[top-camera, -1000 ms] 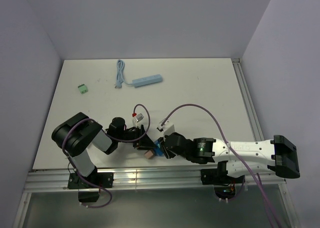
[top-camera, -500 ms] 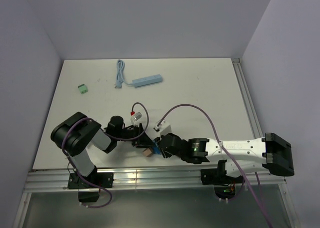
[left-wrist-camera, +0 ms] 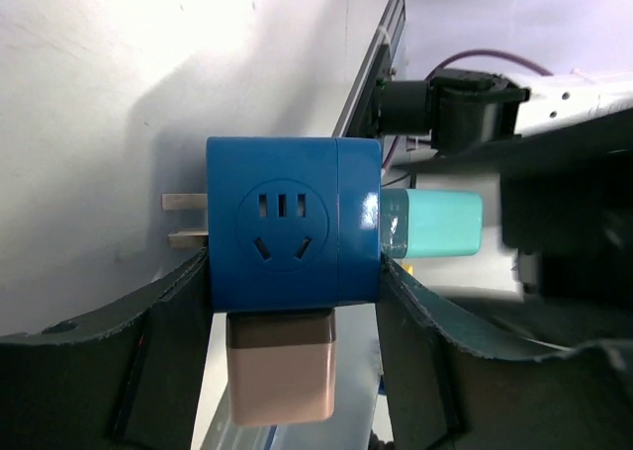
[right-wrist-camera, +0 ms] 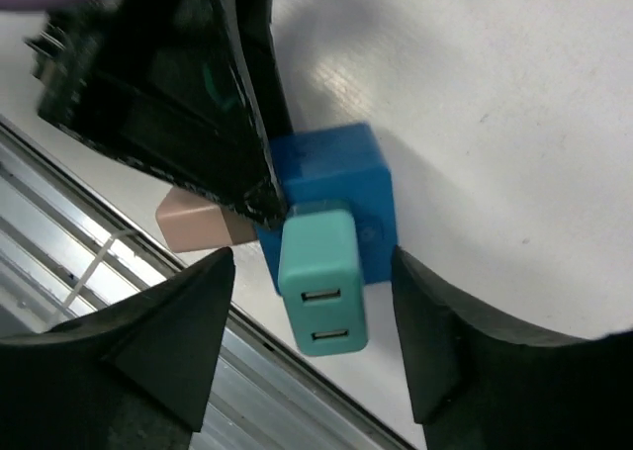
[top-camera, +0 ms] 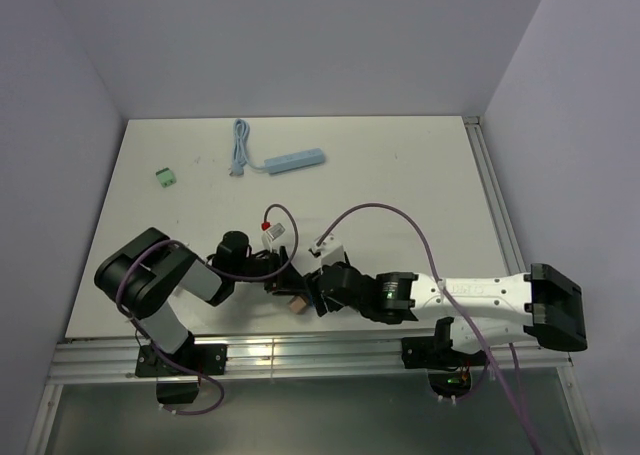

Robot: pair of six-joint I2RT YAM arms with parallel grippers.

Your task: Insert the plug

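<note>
Far side of the white table [top-camera: 420,165]: a pale blue power strip [top-camera: 296,160] lying flat, its coiled cable [top-camera: 239,147] just to its left. A small green connector block [top-camera: 166,177] sits well apart, near the left edge. An aluminium rail [top-camera: 300,353] runs along the near edge.

Observed: socket cube [left-wrist-camera: 292,227] deep blue; side plug [left-wrist-camera: 435,223] mint green; lower plug [left-wrist-camera: 280,366] beige-pink; table [top-camera: 400,165] white; power strip [top-camera: 295,160] pale blue; small connector [top-camera: 166,177] green.
</note>
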